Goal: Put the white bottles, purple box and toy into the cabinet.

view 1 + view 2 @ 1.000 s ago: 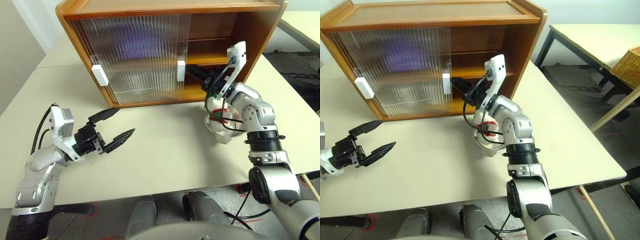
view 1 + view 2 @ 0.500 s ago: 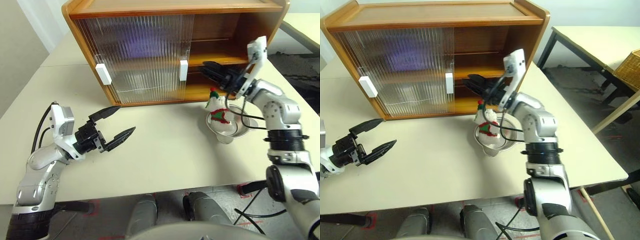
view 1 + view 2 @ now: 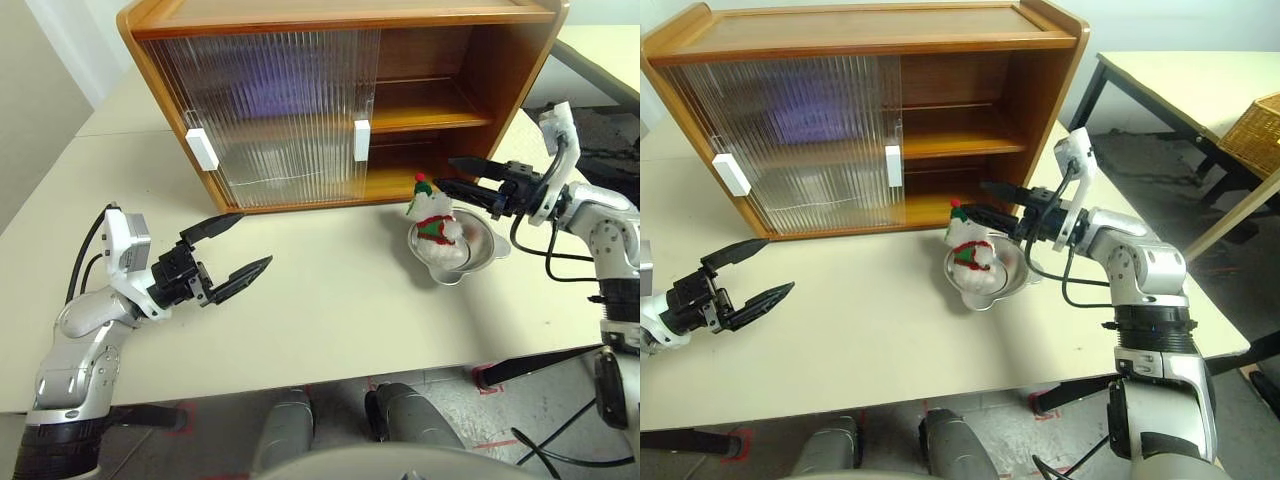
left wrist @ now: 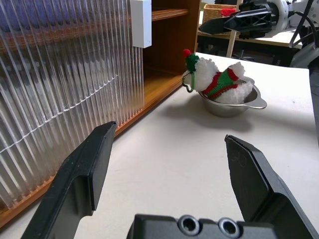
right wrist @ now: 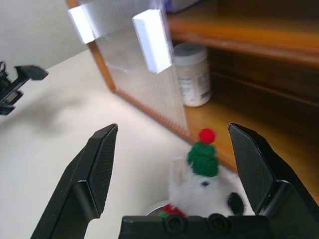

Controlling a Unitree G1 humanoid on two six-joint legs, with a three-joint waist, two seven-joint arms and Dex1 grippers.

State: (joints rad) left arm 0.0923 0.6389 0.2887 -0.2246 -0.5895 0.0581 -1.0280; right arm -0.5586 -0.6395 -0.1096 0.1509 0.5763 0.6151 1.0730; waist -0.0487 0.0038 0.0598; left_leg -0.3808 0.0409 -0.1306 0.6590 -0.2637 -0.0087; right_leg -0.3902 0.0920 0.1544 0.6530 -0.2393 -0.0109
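The toy (image 3: 432,215), a white plush in red and green with a red-tipped hat, lies in a shiny metal bowl (image 3: 470,255) in front of the cabinet (image 3: 340,15). My right gripper (image 3: 447,172) hangs open just above and behind the toy, pointing toward the cabinet's open right half. One white bottle (image 5: 193,74) stands on the lower shelf beside the door's edge. The purple box (image 3: 280,95) shows as a purple blur behind the ribbed door on the upper shelf. My left gripper (image 3: 255,238) is open and empty over the table at the left.
Two ribbed sliding doors with white handles (image 3: 362,140) cover the cabinet's left and middle. A second table with a wicker basket (image 3: 1255,120) stands to the right. The table's front edge runs close below my arms.
My right gripper has opened and drawn back to the right, away from the door handle, uncovering the toy in the bowl. The left arm has kept still.
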